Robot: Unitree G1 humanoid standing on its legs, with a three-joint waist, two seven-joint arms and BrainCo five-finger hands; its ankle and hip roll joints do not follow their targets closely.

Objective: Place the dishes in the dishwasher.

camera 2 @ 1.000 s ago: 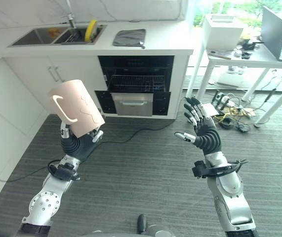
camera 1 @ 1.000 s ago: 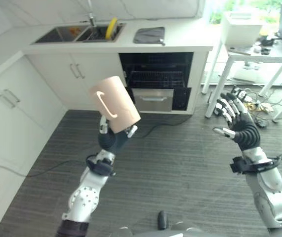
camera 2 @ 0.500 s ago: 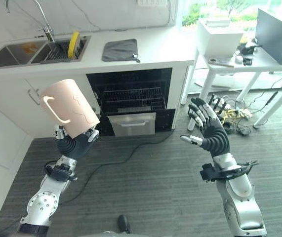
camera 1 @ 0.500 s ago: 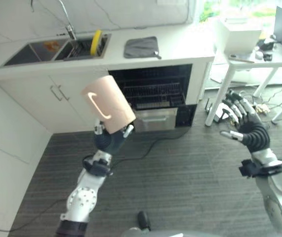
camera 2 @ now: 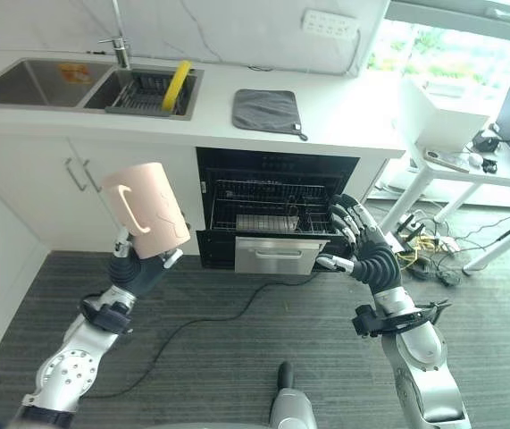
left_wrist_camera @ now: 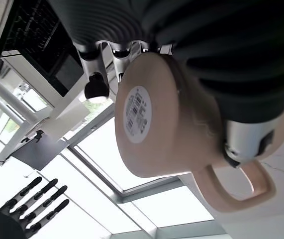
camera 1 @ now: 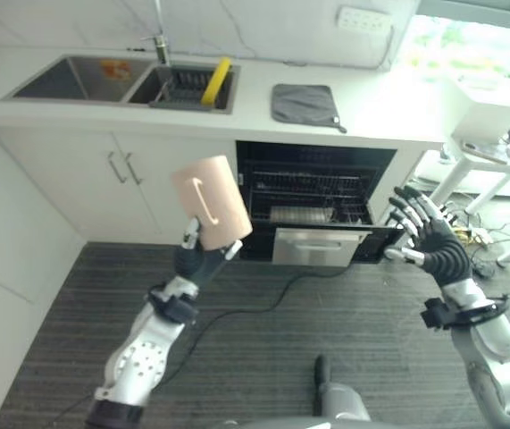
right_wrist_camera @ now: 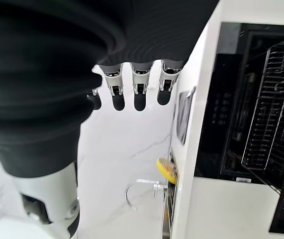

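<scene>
A pale pink mug (camera 1: 212, 202) was held up in the left hand (camera 1: 199, 257), whose fingers and thumb were curled round its lower body. The mug was carried tilted, its mouth uppermost and its handle turned toward the camera; in the left wrist view the base carried a round white label. The left arm was bent at the elbow and raised, so that the mug was seen in front of the white cabinet doors (camera 1: 116, 179), just beside the dishwasher (camera 1: 313, 192).

The right hand (camera 1: 426, 241) was raised at the other side, palm turned inward, its fingers straight and spread, with nothing in it. It was seen in front of the right edge of the dishwasher opening.

The dishwasher was open under the worktop (camera 1: 246, 103), its wire rack (camera 1: 313, 201) in view. A grey cloth (camera 1: 305, 103) lay on the worktop above it. A yellow item (camera 1: 215, 80) stood in the sink (camera 1: 183, 85) near the worktop's left end
</scene>
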